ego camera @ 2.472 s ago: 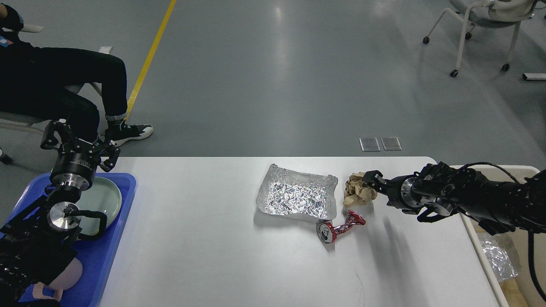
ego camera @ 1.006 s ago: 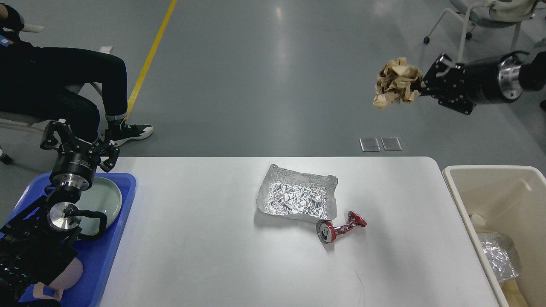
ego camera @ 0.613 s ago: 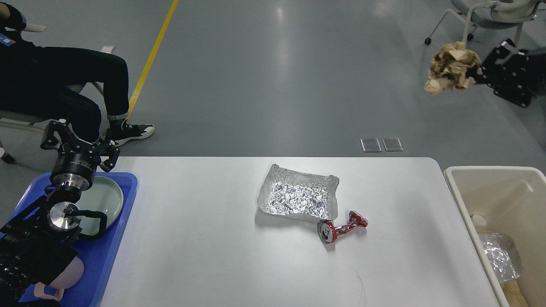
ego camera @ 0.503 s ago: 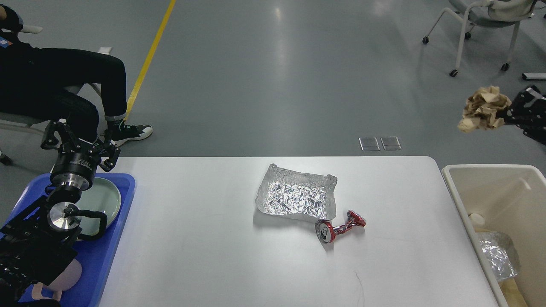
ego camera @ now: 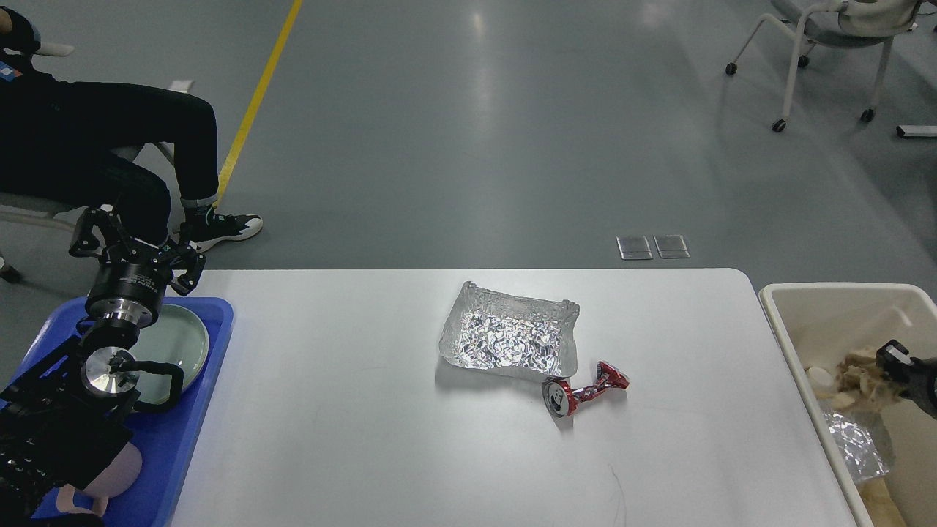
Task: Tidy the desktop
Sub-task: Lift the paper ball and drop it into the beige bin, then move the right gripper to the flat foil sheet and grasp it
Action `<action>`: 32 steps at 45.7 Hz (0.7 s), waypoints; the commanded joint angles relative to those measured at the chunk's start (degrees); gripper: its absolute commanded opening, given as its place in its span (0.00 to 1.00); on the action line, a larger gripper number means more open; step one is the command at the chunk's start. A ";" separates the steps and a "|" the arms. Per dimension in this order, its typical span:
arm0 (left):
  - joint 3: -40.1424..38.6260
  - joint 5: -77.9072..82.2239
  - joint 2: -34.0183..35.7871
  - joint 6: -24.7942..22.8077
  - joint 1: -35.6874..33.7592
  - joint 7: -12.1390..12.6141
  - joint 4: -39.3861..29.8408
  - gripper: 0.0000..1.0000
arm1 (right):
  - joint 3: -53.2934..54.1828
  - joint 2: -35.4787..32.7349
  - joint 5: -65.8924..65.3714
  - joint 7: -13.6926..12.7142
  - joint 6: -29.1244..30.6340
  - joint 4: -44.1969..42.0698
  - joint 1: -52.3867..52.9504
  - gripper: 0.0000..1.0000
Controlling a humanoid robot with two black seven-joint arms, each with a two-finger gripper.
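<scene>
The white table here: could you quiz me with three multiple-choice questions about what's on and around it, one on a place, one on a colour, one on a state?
1. Where is the crushed can?
A. In the blue tray
B. On the desktop, at the foil tray's near right corner
C. In the beige bin

2. What colour is the can?
A. Red
B. Green
C. Yellow

3. How are the left gripper's fingers?
A. Clamped on the plate
B. Holding the can
C. Spread open, holding nothing

Answers: 1 B, it lies by the foil tray. 2 A, its crumpled body is red. 3 C, its fingers splay apart above the green plate.
</scene>
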 commanded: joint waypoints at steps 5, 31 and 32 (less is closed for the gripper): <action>0.00 0.00 0.00 0.00 0.00 -0.01 0.00 0.97 | -0.15 0.88 0.01 -0.01 -0.15 -0.72 -1.42 0.99; 0.00 0.00 0.00 0.00 0.00 -0.01 0.00 0.97 | -12.01 4.22 0.18 -0.36 1.87 27.30 35.21 1.00; 0.00 0.00 0.00 0.00 0.00 -0.01 -0.09 0.97 | -12.45 4.75 0.18 -0.36 2.40 28.79 36.97 1.00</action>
